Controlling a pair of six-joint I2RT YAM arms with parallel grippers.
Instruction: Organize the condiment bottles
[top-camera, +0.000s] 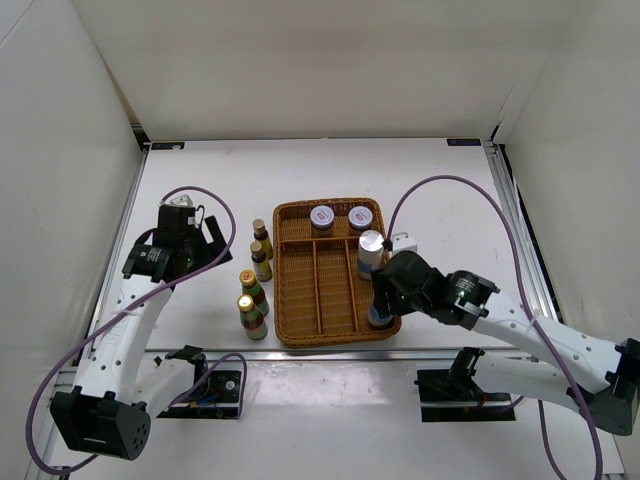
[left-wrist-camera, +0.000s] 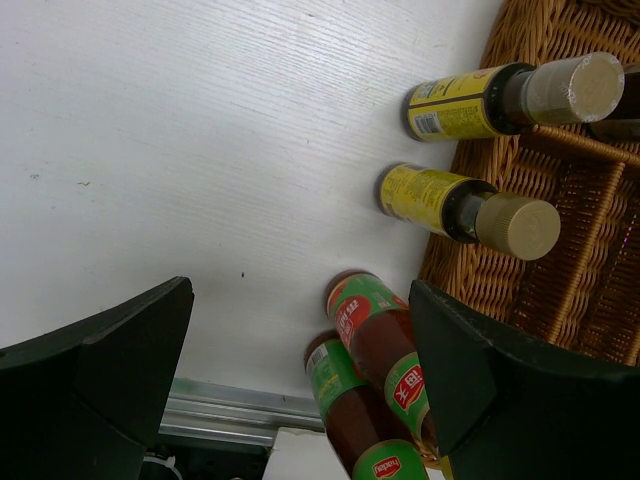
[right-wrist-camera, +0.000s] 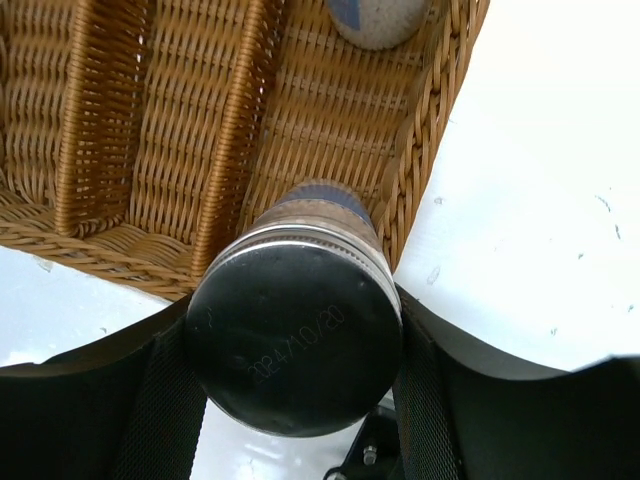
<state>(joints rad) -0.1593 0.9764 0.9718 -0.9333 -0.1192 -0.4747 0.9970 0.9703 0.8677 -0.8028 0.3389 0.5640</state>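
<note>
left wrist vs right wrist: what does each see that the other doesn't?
Left wrist only: four dark bottles on the table beside the tray; left gripper open, empty. Right wrist only: right gripper shut on a pale bottle in the tray's right-hand compartment, with a second pale bottle farther along it. Both: tray and table.

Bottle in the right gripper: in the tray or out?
In: dark-topped bottle sits within wicker tray's rightmost lane, right gripper clamping it.
</note>
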